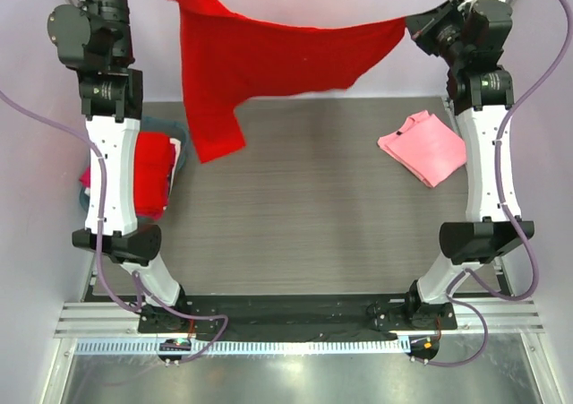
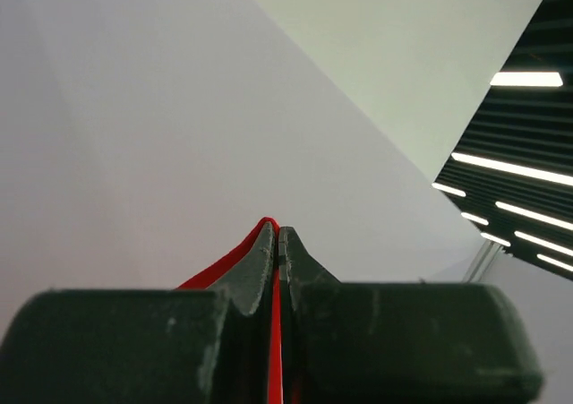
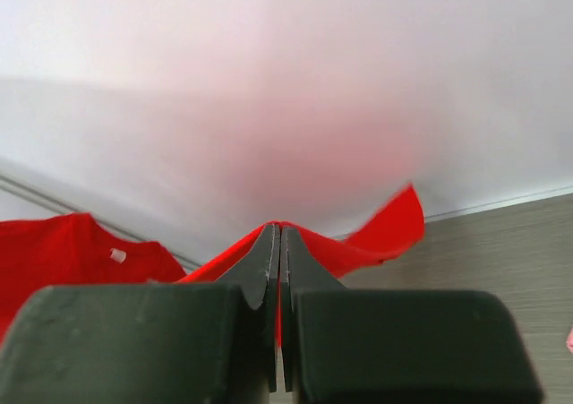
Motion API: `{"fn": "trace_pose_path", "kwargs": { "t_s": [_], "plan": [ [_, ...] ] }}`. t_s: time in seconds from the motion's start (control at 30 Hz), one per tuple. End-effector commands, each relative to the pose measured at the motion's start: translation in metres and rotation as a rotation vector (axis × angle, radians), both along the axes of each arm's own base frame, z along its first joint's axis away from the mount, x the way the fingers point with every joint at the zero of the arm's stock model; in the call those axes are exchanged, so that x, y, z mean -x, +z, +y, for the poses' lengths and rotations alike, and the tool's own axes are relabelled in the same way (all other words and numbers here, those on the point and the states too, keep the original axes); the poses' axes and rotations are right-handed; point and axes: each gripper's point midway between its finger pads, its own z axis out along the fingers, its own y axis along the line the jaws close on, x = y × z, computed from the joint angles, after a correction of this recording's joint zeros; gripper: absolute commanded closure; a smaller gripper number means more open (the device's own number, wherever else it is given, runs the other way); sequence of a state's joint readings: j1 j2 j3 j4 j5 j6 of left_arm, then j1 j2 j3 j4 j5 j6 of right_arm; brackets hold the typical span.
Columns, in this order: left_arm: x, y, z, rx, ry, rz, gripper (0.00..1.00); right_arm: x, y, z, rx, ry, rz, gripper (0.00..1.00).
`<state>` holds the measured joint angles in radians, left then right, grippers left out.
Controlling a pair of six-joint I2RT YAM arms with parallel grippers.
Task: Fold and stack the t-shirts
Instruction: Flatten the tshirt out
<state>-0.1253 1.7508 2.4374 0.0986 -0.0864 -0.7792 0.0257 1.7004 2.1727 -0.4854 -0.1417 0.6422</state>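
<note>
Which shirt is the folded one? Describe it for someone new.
On the grey table, right side, beside the right arm, lies a pink shirt. It alone is pink and folded flat; the red shirt hangs stretched in the air.

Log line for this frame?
left hand: shut on red t-shirt | right hand: shut on same | red t-shirt: aloft | pink t-shirt: folded on table
</note>
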Motion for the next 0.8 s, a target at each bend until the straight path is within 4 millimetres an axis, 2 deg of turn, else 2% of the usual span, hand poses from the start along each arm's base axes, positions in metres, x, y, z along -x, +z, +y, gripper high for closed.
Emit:
{"fn": "trace_pose_path", "kwargs": {
  "t_s": [0.0, 0.03, 0.07, 0.1, 0.13, 0.17, 0.2, 0.23, 0.27, 0.3, 0.33, 0.37, 0.4, 0.43, 0.5, 0.53, 0.6, 0.63, 0.67, 0.7, 0.73, 0.77],
  "plan": [
    [-0.072, -0.064, 0.011, -0.021, 0.02, 0.12, 1.0, -0.023, -0.024, 0.017, -0.052, 0.104, 0.039, 0.99],
    [-0.081, -0.08, 0.013, -0.03, 0.017, 0.147, 1.0, -0.031, -0.053, 0.019, -0.069, 0.12, 0.104, 0.99],
    [-0.095, -0.12, 0.017, -0.045, 0.02, 0.23, 1.0, -0.038, -0.063, 0.021, -0.073, 0.137, 0.104, 0.99],
    [-0.094, -0.128, 0.019, -0.054, 0.033, 0.217, 1.0, -0.04, -0.078, 0.028, -0.081, 0.169, 0.127, 0.99],
    [-0.094, -0.144, 0.021, -0.062, 0.046, 0.241, 1.0, -0.044, -0.111, 0.028, -0.087, 0.17, 0.19, 0.99],
    [-0.093, -0.157, 0.022, -0.072, 0.057, 0.263, 0.99, -0.046, -0.124, 0.028, -0.085, 0.169, 0.208, 0.99],
    [-0.088, -0.181, 0.024, -0.096, 0.074, 0.318, 1.0, -0.045, -0.138, 0.028, -0.085, 0.17, 0.235, 0.99],
    [-0.087, -0.194, 0.025, -0.106, 0.082, 0.35, 1.0, -0.043, -0.165, 0.027, -0.085, 0.167, 0.279, 0.99],
    [-0.083, -0.206, 0.026, -0.116, 0.087, 0.382, 1.0, -0.043, -0.18, 0.011, -0.094, 0.133, 0.302, 0.99],
    [-0.076, -0.236, 0.027, -0.123, 0.088, 0.452, 1.0, -0.042, -0.195, 0.008, -0.1, 0.126, 0.324, 0.99],
    [-0.071, -0.248, 0.025, -0.128, 0.077, 0.478, 1.0, -0.035, -0.223, 0.007, -0.113, 0.128, 0.366, 0.99],
    [-0.066, -0.265, 0.024, -0.132, 0.07, 0.511, 1.0, -0.031, -0.238, 0.003, -0.132, 0.116, 0.393, 0.99],
    [-0.053, -0.269, 0.024, -0.129, 0.063, 0.519, 1.0, -0.027, -0.252, 0.003, -0.14, 0.116, 0.418, 0.99],
    [-0.05, -0.307, 0.02, -0.133, 0.037, 0.592, 1.0, -0.018, -0.279, 0.003, -0.149, 0.115, 0.461, 0.99],
    [-0.038, -0.336, 0.02, -0.135, 0.026, 0.665, 1.0, -0.008, -0.306, 0.003, -0.158, 0.117, 0.511, 0.99],
    [-0.026, -0.355, 0.019, -0.135, 0.018, 0.704, 1.0, 0.002, -0.332, 0.003, -0.162, 0.114, 0.56, 0.99],
    [-0.011, -0.376, 0.019, -0.142, 0.015, 0.76, 1.0, 0.015, -0.355, 0.004, -0.157, 0.119, 0.606, 0.99],
    [0.0, -0.376, 0.019, -0.142, 0.013, 0.765, 1.0, 0.027, -0.377, 0.004, -0.16, 0.117, 0.657, 0.99],
    [0.007, -0.393, 0.02, -0.148, 0.012, 0.803, 1.0, 0.033, -0.385, 0.005, -0.162, 0.123, 0.669, 0.99],
    [0.014, -0.403, 0.019, -0.152, 0.01, 0.833, 1.0, 0.039, -0.39, 0.006, -0.158, 0.126, 0.674, 0.99],
    [0.021, -0.41, 0.019, -0.154, 0.007, 0.856, 1.0, 0.052, -0.405, 0.006, -0.16, 0.124, 0.704, 0.99],
    [0.034, -0.421, 0.019, -0.147, 0.0, 0.896, 1.0, 0.058, -0.41, 0.006, -0.159, 0.122, 0.711, 0.99]
  ]
}}
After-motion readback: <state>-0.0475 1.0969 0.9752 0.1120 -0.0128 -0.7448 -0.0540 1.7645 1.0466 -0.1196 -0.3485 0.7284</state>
